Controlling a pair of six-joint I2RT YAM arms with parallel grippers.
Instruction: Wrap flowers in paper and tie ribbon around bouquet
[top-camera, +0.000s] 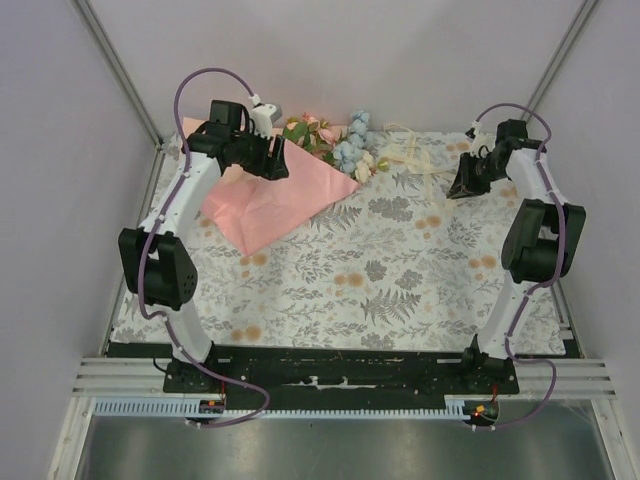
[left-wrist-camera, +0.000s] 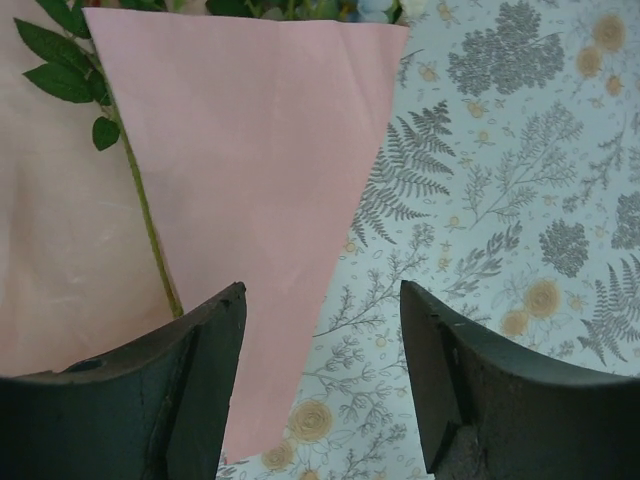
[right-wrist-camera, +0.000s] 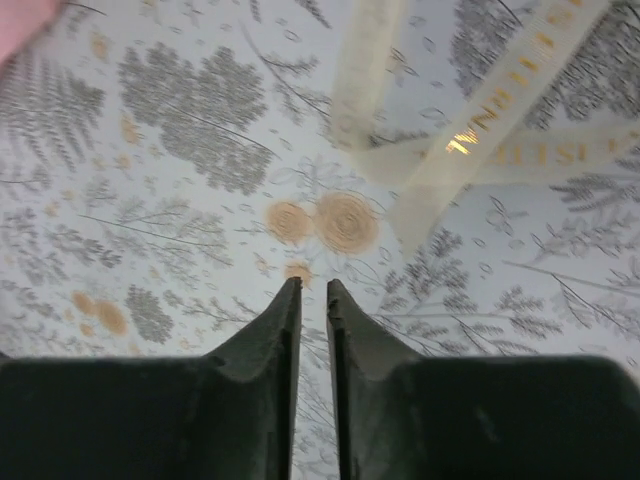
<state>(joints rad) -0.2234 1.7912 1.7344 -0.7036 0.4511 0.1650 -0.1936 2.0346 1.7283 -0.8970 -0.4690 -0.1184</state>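
Hovering left gripper (left-wrist-camera: 320, 290): open over paper (left-wrist-camera: 250, 150).
Right gripper (right-wrist-camera: 313, 285): nearly closed, empty.
Ribbon (right-wrist-camera: 480, 120): gold lettering, right wrist only.
Bench cloth (top-camera: 400, 290): floral print.

Salmon-pink paper (top-camera: 280, 195), cream gold-lettered ribbon (right-wrist-camera: 480, 128), grey-fern tablecloth (top-camera: 380, 280)

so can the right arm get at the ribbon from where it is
Probably yes: the ribbon lies loose on the tablecloth just ahead of the right gripper, with nothing between them. Its jaws are nearly shut and empty, so they would have to open first.
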